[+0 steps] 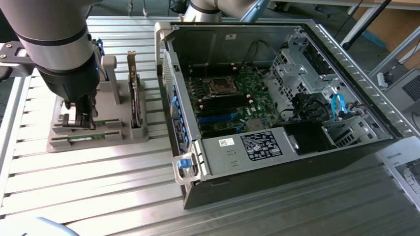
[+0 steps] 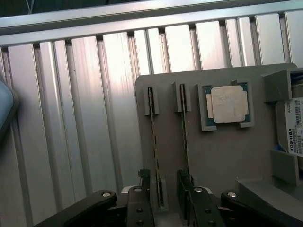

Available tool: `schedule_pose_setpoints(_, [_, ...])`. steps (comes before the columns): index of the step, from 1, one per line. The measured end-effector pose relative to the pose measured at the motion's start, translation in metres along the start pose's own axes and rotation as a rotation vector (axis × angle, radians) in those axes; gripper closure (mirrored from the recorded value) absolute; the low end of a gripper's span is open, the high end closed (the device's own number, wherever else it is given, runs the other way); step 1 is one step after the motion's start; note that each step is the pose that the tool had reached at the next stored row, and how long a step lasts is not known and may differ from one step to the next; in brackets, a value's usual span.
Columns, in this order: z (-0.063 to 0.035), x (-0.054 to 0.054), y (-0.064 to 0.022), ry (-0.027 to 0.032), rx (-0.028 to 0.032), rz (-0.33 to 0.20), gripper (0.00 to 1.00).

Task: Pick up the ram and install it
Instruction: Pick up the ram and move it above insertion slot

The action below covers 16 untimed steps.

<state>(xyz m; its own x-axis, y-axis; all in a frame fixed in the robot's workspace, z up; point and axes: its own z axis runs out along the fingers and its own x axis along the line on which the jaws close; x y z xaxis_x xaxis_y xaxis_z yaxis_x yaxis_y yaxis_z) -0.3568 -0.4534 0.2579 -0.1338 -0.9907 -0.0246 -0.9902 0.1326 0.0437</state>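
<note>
The ram [image 2: 154,137] is standing on its long edge in a slot of the grey holder [image 2: 222,161]. It is in the slot closest to the holder's edge. The holder is sitting on the slatted metal surface [image 2: 85,118], at the exterior view's left of the open computer case [image 1: 262,98].

The pincer [image 2: 164,176] is reaching down over the holder with its jaws partly open. One finger is standing on each side of the ram and nothing is being gripped.

The ram is looking light and stiff, but thin enough to crack or bend if it is twisted. Its chips and bottom contacts are probably the fragile parts. The flat faces are likely giving fair friction, so the sensible hold is across its thickness along the exposed upper edge, near mid-length so it is not tipping. Because it is sitting in a snug slot, a straight lift is probably mattering more than force.

Counted:
- Two thin sticks are standing on edge side by side: the ram and a second stick [image 2: 184,127] in the neighbouring slot.
- One square silver processor chip [image 2: 228,104] is lying in its own recess.
- One hard drive [image 2: 292,132] is showing beyond the chip.
- One tall dark expansion card [image 1: 135,93] is standing upright.
- There is one holder, one case and one pincer.
</note>
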Motion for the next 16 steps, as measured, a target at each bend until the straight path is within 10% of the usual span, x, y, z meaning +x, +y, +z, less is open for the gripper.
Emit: schedule_pose_setpoints(16, [0.006, 0.0002, -0.0003, 0.0011, -0.0007, -0.025, 0.64])
